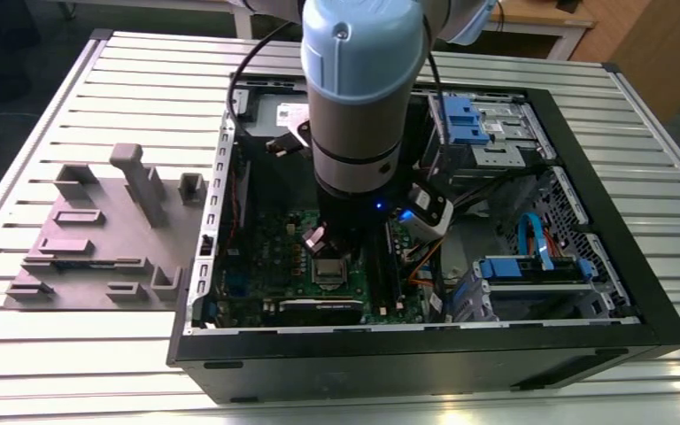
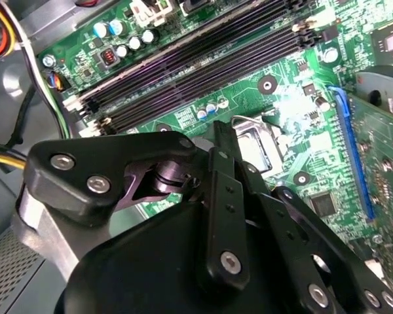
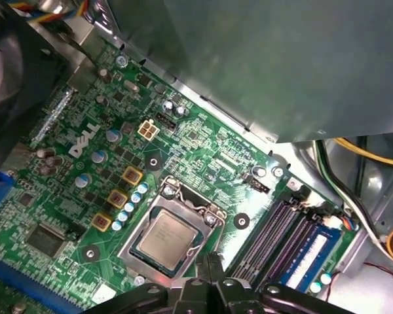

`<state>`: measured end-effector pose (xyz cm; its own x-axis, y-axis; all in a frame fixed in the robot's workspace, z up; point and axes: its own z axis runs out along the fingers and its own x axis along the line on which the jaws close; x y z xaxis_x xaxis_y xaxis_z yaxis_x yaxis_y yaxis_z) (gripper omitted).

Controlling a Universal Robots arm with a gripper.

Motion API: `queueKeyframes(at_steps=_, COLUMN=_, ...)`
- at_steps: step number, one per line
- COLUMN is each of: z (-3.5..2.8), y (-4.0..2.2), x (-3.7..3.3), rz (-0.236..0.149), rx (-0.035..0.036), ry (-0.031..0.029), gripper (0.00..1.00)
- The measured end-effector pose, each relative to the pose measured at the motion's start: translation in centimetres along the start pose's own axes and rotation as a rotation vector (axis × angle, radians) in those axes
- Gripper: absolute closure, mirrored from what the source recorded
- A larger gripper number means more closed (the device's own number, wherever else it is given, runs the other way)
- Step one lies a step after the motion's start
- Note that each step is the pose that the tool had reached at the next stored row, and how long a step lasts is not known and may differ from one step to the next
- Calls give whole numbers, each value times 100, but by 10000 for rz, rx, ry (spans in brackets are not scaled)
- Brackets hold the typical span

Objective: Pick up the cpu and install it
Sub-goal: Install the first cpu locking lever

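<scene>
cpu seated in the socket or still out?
In. The first wrist view shows the cpu lying flat inside the socket frame on the green board; the pincer sits just beside it.

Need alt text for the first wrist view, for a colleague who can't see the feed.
The cpu, a silvery square chip, sits inside the metal socket frame on the green motherboard. The black gripper hangs just beside the socket, next to the dark memory slots.
</scene>
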<state>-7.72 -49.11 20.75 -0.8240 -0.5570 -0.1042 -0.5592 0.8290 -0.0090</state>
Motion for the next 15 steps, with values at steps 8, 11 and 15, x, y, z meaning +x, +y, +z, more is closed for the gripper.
queueKeyframes(at_steps=8, z=48, y=-8, x=12, rz=33, rx=89, ry=55, gripper=90)
queueKeyframes(at_steps=11, z=50, y=-18, x=18, rz=31, rx=101, ry=63, gripper=90)
queueKeyframes(at_steps=15, z=60, y=-32, x=28, rz=31, rx=104, ry=65, gripper=90)
